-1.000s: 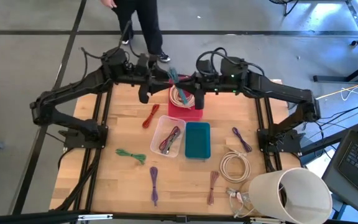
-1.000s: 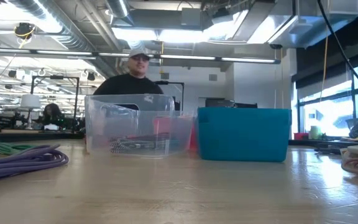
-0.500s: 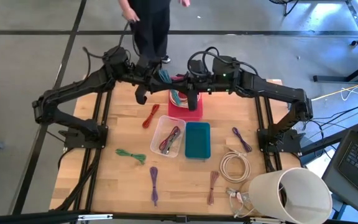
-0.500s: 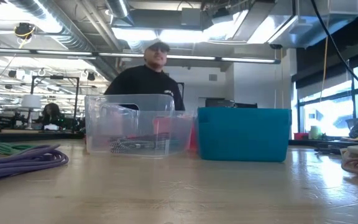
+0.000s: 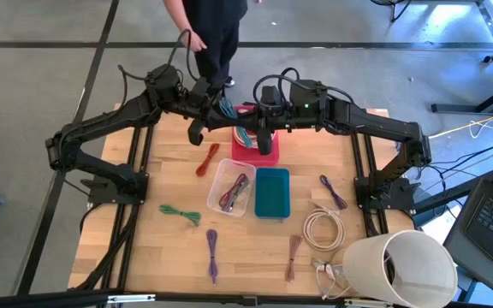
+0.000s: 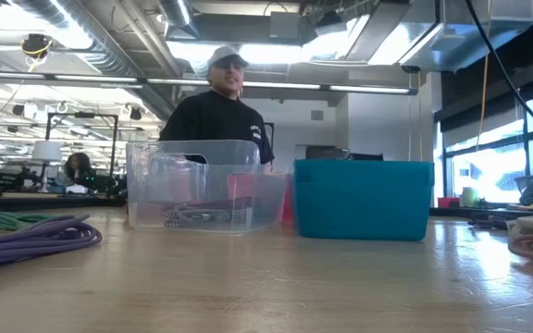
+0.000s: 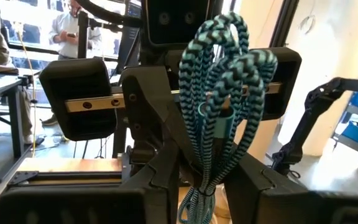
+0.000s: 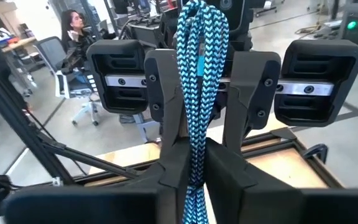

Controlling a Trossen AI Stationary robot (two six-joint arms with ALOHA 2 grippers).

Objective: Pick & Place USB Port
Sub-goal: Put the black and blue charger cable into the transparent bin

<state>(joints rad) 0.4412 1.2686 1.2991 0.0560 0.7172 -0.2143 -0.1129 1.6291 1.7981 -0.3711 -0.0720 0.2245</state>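
A teal-and-black braided USB cable (image 5: pixel 226 108), bundled into loops, hangs in the air over the table's far edge, next to the red bin (image 5: pixel 262 156). My left gripper (image 7: pixel 204 186) and my right gripper (image 8: pixel 196 180) face each other, both level. Each has the bundle between its fingers. In the left wrist view the loops (image 7: pixel 225 68) and a teal plug (image 7: pixel 219 124) stand above the fingers. The low view shows neither gripper. My left gripper pinches the looped bundle (image 7: pixel 205 168) between its two fingers, coming level from the table's left. The fingers lie across the strands. The bundle is clear of the table, loops above and a tail below. My right gripper has the bundle's lower strands (image 8: pixel 195 163) between its two fingers, level from the table's right and across the cable. The fingers lie close against both sides. The cable stands upright in the hold, clear of the bin.
A clear bin (image 5: pixel 234 186) with cables and a teal bin (image 5: pixel 272 192) stand mid-table. Loose cables lie around: red (image 5: pixel 205 160), green (image 5: pixel 181 214), purple (image 5: pixel 212 250), a white coil (image 5: pixel 322 227). A white tub (image 5: pixel 405 265) sits near right. A person (image 5: pixel 216 26) stands beyond the far edge.
My right gripper has held the teal cable almost still, beside my left gripper. The cable has stayed lifted clear. The person behind the far edge has shifted.
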